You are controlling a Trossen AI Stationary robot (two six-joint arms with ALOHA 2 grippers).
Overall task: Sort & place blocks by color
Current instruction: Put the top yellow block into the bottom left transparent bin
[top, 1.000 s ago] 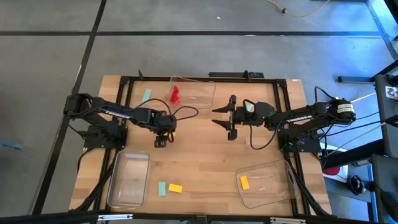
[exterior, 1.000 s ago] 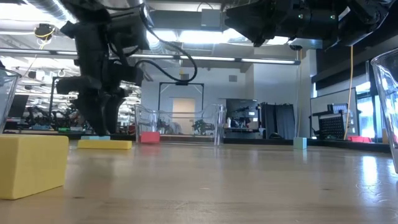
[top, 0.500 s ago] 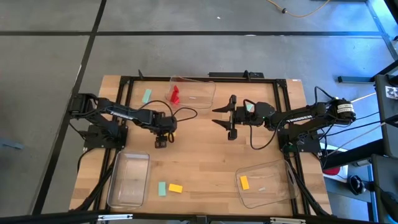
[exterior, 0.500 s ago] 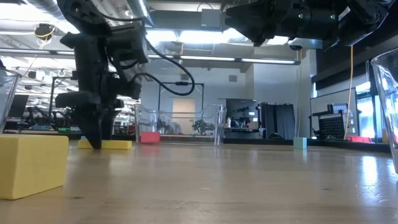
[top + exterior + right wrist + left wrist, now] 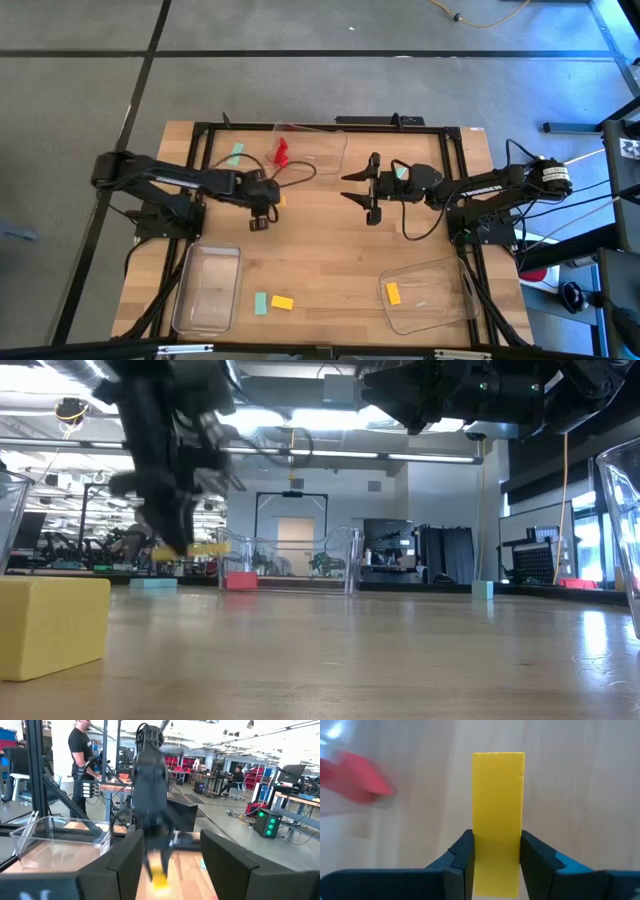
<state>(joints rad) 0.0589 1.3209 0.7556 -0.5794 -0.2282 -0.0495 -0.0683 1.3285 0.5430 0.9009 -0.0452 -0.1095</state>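
My left gripper (image 5: 273,201) is shut on a yellow bar block (image 5: 498,795), which hangs a little above the table (image 5: 206,548) left of the middle. My right gripper (image 5: 368,190) stands open above the table's middle, level, with nothing between its fingers. A red block (image 5: 282,152) lies in the far clear tray (image 5: 325,150). A yellow block (image 5: 393,293) lies in the near right tray (image 5: 445,300). Loose on the wood lie a teal block (image 5: 236,153) far left, and a teal block (image 5: 260,303) beside a yellow one (image 5: 282,302) near the front. My left gripper pinches the yellow bar by its two long sides (image 5: 479,862) at one end, between its two fingers (image 5: 462,857). The fingers slant down from the table's left, and the bar runs on past them in line with them. The bar is lifted clear of the table.
An empty clear tray (image 5: 208,288) stands near left. A teal block (image 5: 401,172) shows beside the right arm. In the low view a big yellow block (image 5: 50,625) sits close to the camera. Bare wood lies between the two near trays.
My left gripper has dipped onto the yellow bar, which lay flat on the table, taken hold of it and risen. The bar now hangs clear of the wood. My right arm has kept still.
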